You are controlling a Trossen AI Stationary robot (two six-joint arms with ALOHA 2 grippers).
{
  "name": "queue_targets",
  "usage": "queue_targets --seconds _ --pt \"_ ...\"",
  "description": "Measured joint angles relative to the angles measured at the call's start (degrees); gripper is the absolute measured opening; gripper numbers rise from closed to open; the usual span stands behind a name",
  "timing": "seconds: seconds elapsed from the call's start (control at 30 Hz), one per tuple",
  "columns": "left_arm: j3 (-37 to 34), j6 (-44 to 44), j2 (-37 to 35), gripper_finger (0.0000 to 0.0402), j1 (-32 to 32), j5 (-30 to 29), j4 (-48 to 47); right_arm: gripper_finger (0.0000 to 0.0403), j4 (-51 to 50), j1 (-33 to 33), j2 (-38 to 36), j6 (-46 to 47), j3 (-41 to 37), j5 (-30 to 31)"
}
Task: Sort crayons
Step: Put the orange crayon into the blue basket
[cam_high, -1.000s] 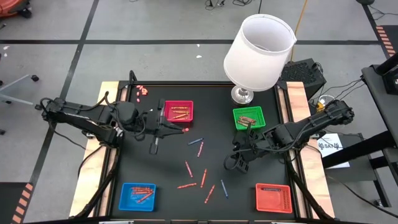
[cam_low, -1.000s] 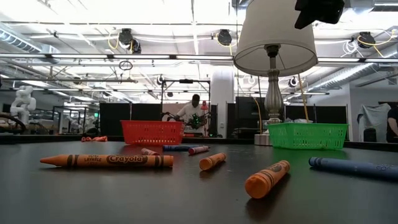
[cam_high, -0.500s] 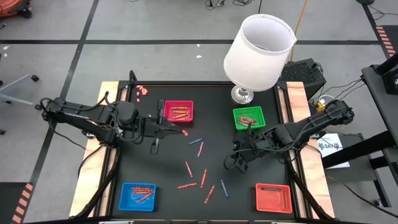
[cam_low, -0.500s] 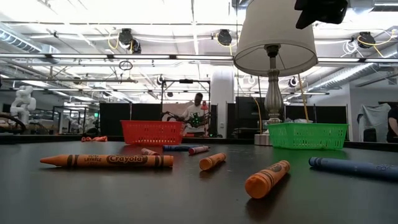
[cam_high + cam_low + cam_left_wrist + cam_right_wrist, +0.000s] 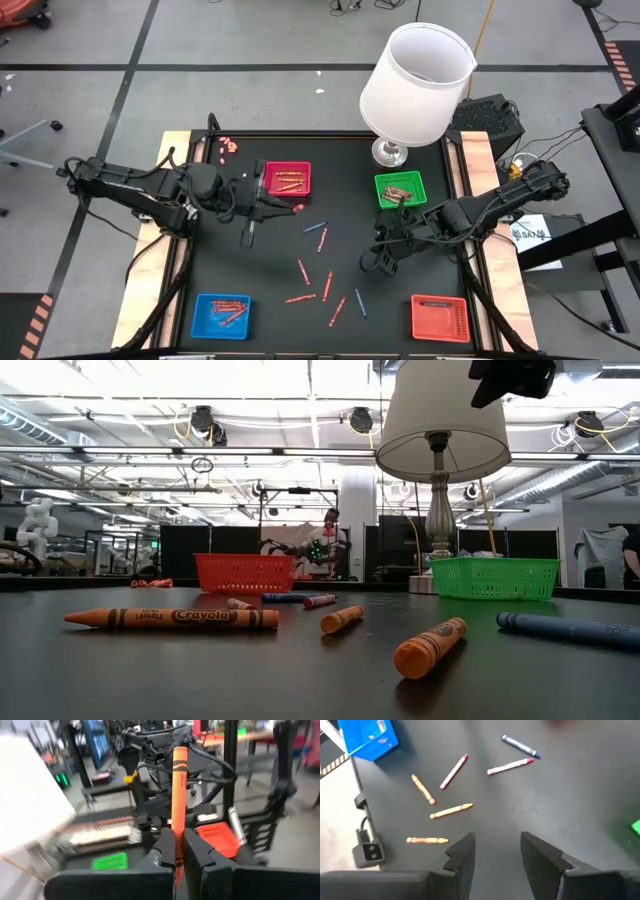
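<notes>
My left gripper (image 5: 288,207) is just in front of the red tray (image 5: 287,179), which holds several crayons. It is shut on an orange crayon (image 5: 178,795). My right gripper (image 5: 376,262) is open and empty, well above the table to the right of the loose crayons (image 5: 326,286); its wrist view shows several of them (image 5: 451,811) lying flat on the black table. The low view shows an orange crayon (image 5: 170,618) lying close by. The green tray (image 5: 400,188), blue tray (image 5: 222,312) and orange-red tray (image 5: 440,317) also hold crayons. My left gripper pinches the orange crayon near its pointed end (image 5: 176,851) between the two fingers. The fingers (image 5: 166,851) come level from the table's left side and lie across the crayon. Most of the crayon sticks up above the fingertips, lifted clear of the table.
A white-shaded lamp (image 5: 415,82) stands at the far edge beside the green tray. Small pink bits (image 5: 228,146) lie at the far left corner. Wooden rails (image 5: 478,160) border the table's sides. Bare table lies between the blue tray and the loose crayons.
</notes>
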Motion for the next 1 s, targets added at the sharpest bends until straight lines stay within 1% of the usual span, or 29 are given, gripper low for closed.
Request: queue_targets --seconds 0.07,0.2,0.33,0.4,0.63,1.0 --pt "0.0 -7.0 0.0 0.0006 0.0 0.1 0.0 0.0144 0.0 0.0 0.0 0.0 0.0 1.2" --pt "0.0 -20.9 0.0 0.0006 0.0 0.1 0.0 0.0144 0.0 0.0 0.0 -0.1 0.0 1.3" --pt "0.0 -32.3 0.0 0.0006 0.0 0.1 -0.1 0.0144 0.0 0.0 0.0 -0.9 0.0 1.3" --pt "0.0 -36.6 0.0 0.0006 0.0 0.1 -0.1 0.0144 0.0 0.0 0.0 -1.1 0.0 1.2" --pt "0.0 -44.6 0.0 0.0006 0.0 0.1 -0.1 0.0144 0.0 0.0 0.0 0.0 0.0 1.2" --pt "0.0 -52.5 0.0 0.0006 0.0 0.2 -0.1 0.0144 0.0 0.0 0.0 0.2 0.0 1.2"
